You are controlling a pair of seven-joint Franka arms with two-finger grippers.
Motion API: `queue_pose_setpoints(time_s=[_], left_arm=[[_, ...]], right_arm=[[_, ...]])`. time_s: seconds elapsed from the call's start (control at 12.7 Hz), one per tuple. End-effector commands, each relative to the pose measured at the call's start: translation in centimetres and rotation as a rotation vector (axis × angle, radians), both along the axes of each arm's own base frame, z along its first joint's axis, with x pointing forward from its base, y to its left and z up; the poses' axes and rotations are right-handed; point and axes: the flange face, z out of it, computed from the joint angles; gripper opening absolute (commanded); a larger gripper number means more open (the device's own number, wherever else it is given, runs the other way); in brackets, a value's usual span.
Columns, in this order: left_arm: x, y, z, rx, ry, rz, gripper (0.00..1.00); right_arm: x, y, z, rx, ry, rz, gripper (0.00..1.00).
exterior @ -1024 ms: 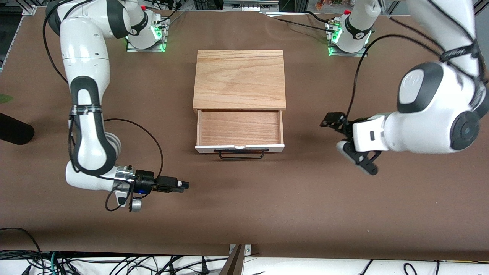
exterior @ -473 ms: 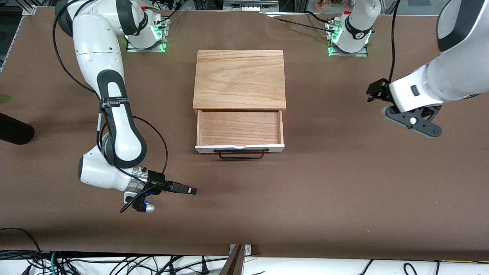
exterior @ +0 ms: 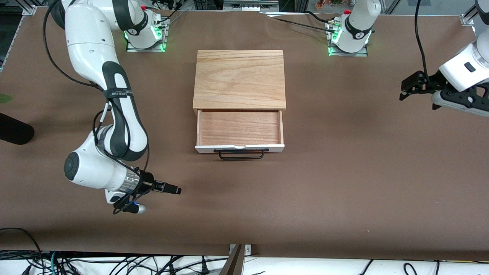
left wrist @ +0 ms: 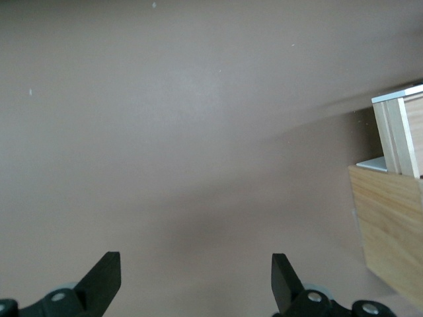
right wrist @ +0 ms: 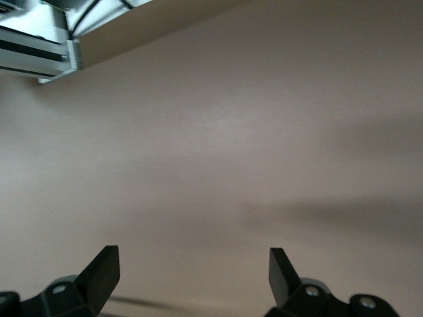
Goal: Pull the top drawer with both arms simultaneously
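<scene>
Reddish-brown wood is seen inside the top drawer (exterior: 240,130), which is pulled out of the light wooden cabinet (exterior: 239,79) toward the front camera. The left gripper (exterior: 405,91) is held with parted fingers over the table (exterior: 324,183) at the left arm's end, well apart from the drawer. The right gripper (exterior: 175,190) is also held with fingers spread, empty, low over the table toward the right arm's end.

A big table (exterior: 344,183) is covered with plain brown paper. A light wood cabinet (exterior: 239,78) is set on it, about midway between the two arms' ends. Its drawer (exterior: 240,130) is pulled out toward the front camera. Two arm bases (exterior: 145,36) (exterior: 348,38) are fixed along the table's edge.
</scene>
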Motion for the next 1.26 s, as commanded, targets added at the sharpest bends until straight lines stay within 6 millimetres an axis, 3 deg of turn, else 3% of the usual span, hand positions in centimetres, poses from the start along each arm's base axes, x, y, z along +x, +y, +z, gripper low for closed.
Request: queue_pose_setpoints(time_s=[0.0,0.16,0.32,0.47,0.63,0.71,0.87,0.95,1.18], left_arm=[[-1.4,-2.1,-0.4,0.05,0.006,0.05,1.0],[-1.4,-3.0,-0.2,0.054,0.02,0.031,1.0],[-1.6,-2.9,-0.2,0.055,0.028,0.033,1.0],[-1.5,-2.8,-0.4,0.07,0.029,0.03,1.0],[-1.8,-2.0,-0.3,0.119,0.044,0.028,1.0],[-1.9,-2.2,-0.4,0.122,0.051,0.027,1.0],[-1.7,-2.4,0.1,0.122,0.04,0.026,1.0],[-1.7,-2.5,0.1,0.121,0.039,0.024,1.0],[-1.7,-2.3,0.1,0.122,0.043,0.026,1.0]], right_arm=[[-2.2,-5.7,3.7,-0.135,0.037,0.016,1.0],[-4.4,-9.9,6.0,-0.203,0.06,0.015,1.0],[-6.3,-11.4,9.2,-0.393,0.073,0.141,1.0],[-8.2,-12.9,14.3,-0.438,0.06,0.149,1.0],[-10.3,-17.6,21.0,-0.425,-0.012,0.071,1.0],[-11.6,-19.6,23.2,-0.417,-0.031,0.042,1.0],[-14.7,-21.7,27.1,-0.4,-0.025,0.006,1.0],[-15.6,-23.5,28.1,-0.397,-0.018,-0.011,1.0],[-18.8,-24.5,31.5,-0.388,0.012,0.017,1.0]])
